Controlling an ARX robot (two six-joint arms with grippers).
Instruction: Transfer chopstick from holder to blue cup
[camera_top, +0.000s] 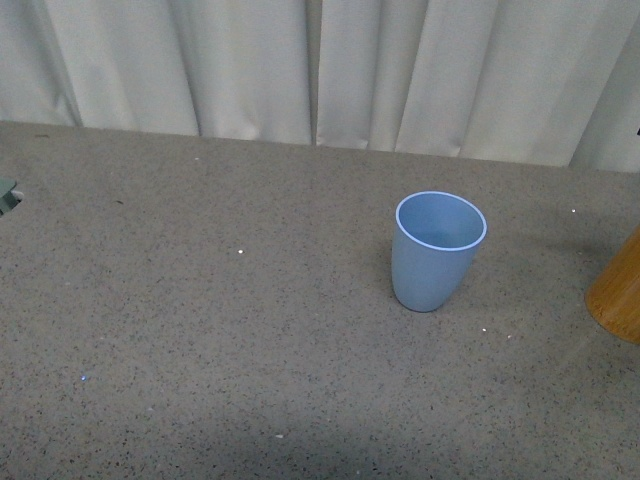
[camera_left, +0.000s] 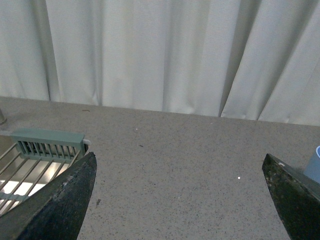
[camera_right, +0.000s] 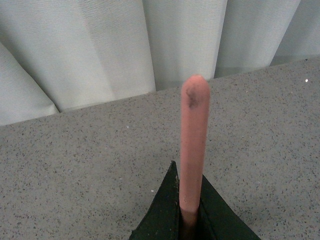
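The light blue cup (camera_top: 436, 250) stands upright and empty on the grey speckled table, right of centre in the front view. The orange-brown holder (camera_top: 618, 297) shows only partly at the right edge. Neither arm shows in the front view. My right gripper (camera_right: 189, 200) is shut on a salmon-pink chopstick (camera_right: 193, 135), which sticks out past the dark jaws over the table. My left gripper (camera_left: 180, 200) is open and empty above bare table, with an edge of the cup (camera_left: 314, 165) beside its one finger.
A white curtain (camera_top: 320, 70) hangs along the table's far edge. A grey-green wire rack (camera_left: 35, 155) lies beside the left gripper; a corner of it (camera_top: 8, 196) shows at the front view's left edge.
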